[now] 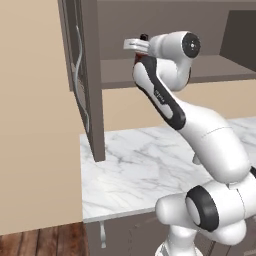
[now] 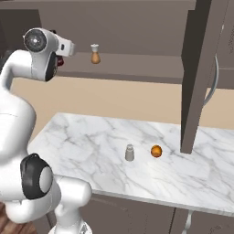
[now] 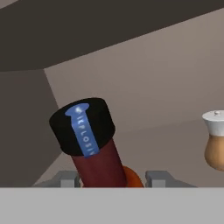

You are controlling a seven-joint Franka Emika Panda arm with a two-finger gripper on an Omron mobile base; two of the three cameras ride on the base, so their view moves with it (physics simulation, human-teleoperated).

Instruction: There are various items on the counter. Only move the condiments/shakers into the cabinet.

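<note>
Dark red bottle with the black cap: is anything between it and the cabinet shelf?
Nothing visible. The dark red bottle is held inside the open cabinet; the tan shaker with white top stands off to one side.

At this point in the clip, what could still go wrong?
1. The dark red bottle sits tilted between the fingers; released like this, it may topple on the cabinet shelf.
2. The tan shaker stands close by and could get knocked.
3. The grey shaker beside the orange fruit invites a wrong pick.
</note>
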